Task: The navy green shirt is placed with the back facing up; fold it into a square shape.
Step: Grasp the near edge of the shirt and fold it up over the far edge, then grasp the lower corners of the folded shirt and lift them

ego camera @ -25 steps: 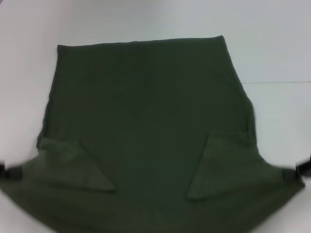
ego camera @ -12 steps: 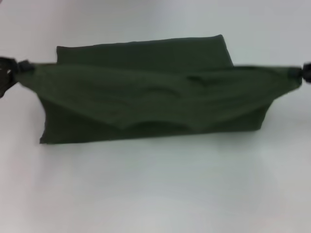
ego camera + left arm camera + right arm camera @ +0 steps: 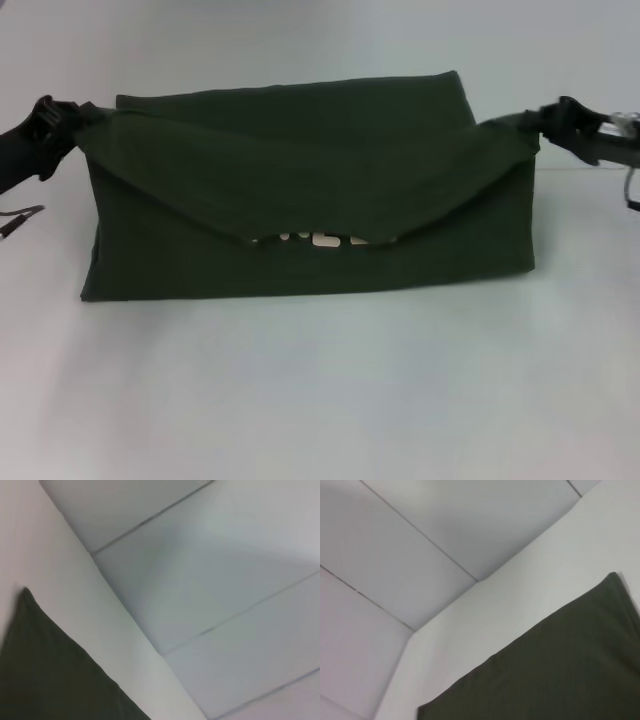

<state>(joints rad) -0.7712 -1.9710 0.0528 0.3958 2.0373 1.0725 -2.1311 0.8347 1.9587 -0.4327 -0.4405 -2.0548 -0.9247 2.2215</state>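
Observation:
The navy green shirt (image 3: 300, 170) lies folded over itself on the white table, a wide dark band with a flap sagging across its middle. White lettering (image 3: 320, 240) peeks out under the flap's lower edge. My left gripper (image 3: 62, 118) is shut on the flap's left corner, at the shirt's far left end. At the far right end my right gripper (image 3: 545, 122) is shut on the flap's other corner. Each wrist view shows only a dark wedge of the shirt (image 3: 45, 675) (image 3: 555, 670) on the table, no fingers.
The white table (image 3: 320, 400) stretches bare in front of the shirt. Its far edge and a pale panelled floor (image 3: 225, 570) show in both wrist views. A thin cable (image 3: 20, 220) hangs by my left arm.
Both grippers carried the shirt's near corners up and away from me, folding the near half over the far half. The flap now sags, showing white lettering.

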